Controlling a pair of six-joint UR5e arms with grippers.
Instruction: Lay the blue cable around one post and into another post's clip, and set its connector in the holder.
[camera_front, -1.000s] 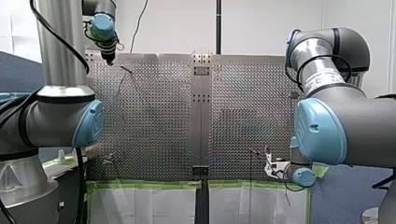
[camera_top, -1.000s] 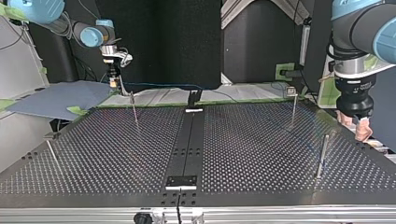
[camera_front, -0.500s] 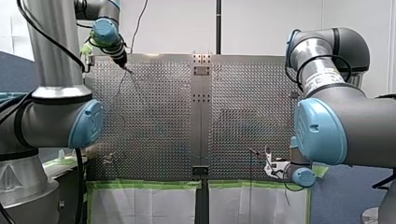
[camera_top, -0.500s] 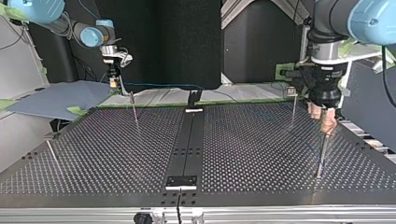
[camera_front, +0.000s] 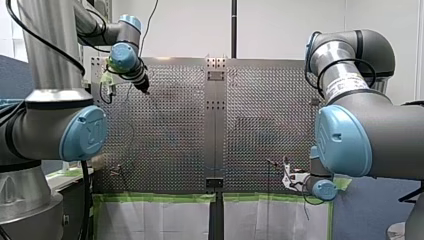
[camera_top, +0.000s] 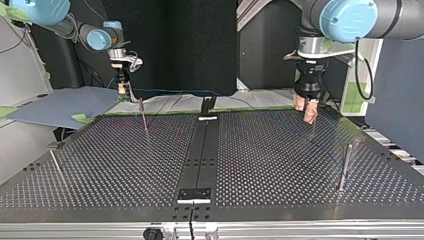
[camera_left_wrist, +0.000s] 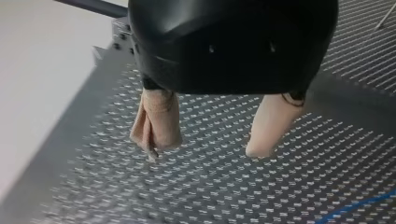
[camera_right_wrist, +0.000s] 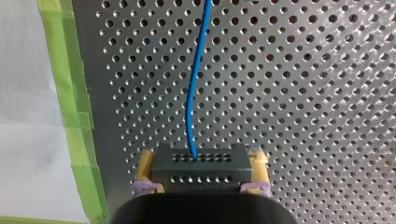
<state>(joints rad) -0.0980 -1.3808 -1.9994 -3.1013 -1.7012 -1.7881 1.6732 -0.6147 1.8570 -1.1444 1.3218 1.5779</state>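
Clamping the black rectangular multi-hole connector (camera_right_wrist: 201, 170) in my right gripper (camera_right_wrist: 201, 158), yellow pads (camera_right_wrist: 145, 165) pressed on both its ends, with the thin blue cable (camera_right_wrist: 191, 93) running straight out ahead over the perforated metal table (camera_right_wrist: 327, 93). Hovering my left gripper (camera_left_wrist: 204, 150) just above the table, beige pads (camera_left_wrist: 159, 121) spread wide, nothing between them, a stretch of cable lying off to one side. Looks like the routing step, barely begun. Next, likely: lower onto that cable, pinch it, and lead it round a thin upright metal post (camera_top: 345, 167) without tugging the connector.
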